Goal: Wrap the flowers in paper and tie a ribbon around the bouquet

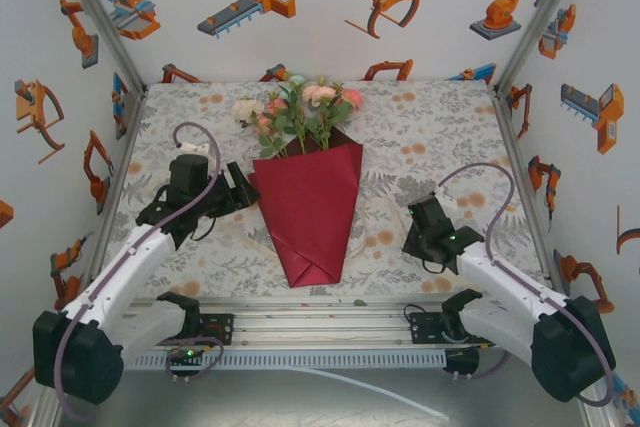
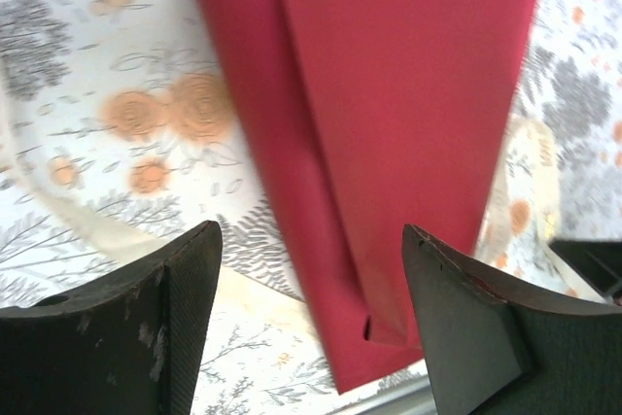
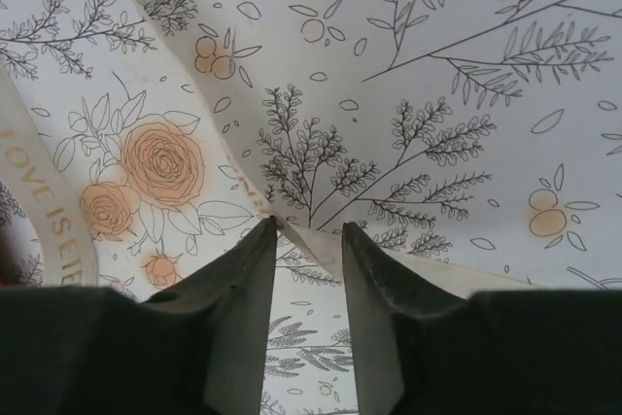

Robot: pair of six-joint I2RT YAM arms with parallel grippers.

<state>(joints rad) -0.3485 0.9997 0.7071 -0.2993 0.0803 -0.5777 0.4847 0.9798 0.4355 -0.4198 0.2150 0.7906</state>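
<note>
Toward the left edge of the desk (image 1: pixel 450 137): the left claw (image 1: pixel 228 190), just beside the left side of the paper (image 1: pixel 312 217). Jaws wide apart, gripping nothing. In the left wrist view, two black fingers (image 2: pixel 146 328) at either side, with the narrow lower end of the red sheet and some floral cloth in the gap between them. Not possible to tell whether touching the paper or clear of it.

In the middle of the desk: the bouquet (image 1: pixel 310 177), lying flat, wide end toward the far edge, pointed end toward the near edge. The flowers (image 1: pixel 300 107), pink, peach and white with green leaves, out of the wide mouth of the cone, close to the far edge. Dark red paper folded over the stems, one flap overlapping the other, a small fold near the tip.

The ribbon (image 3: pixel 44 182): cream, loose on the cloth, not yet tied around the bouquet. In the left wrist view, pale bands of it on both sides of the red cone. In the right wrist view, a lettered stretch curving along the left side and a short stretch right at the fingertips.

Toward the right edge of the desk, closer to the near edge than the far one: the right claw (image 1: pixel 420 219), well apart from the paper, low over the cloth. Jaws close together with a narrow gap, the short ribbon stretch lying across that gap at the tips. Cannot tell whether pinched or only straddled.
</note>
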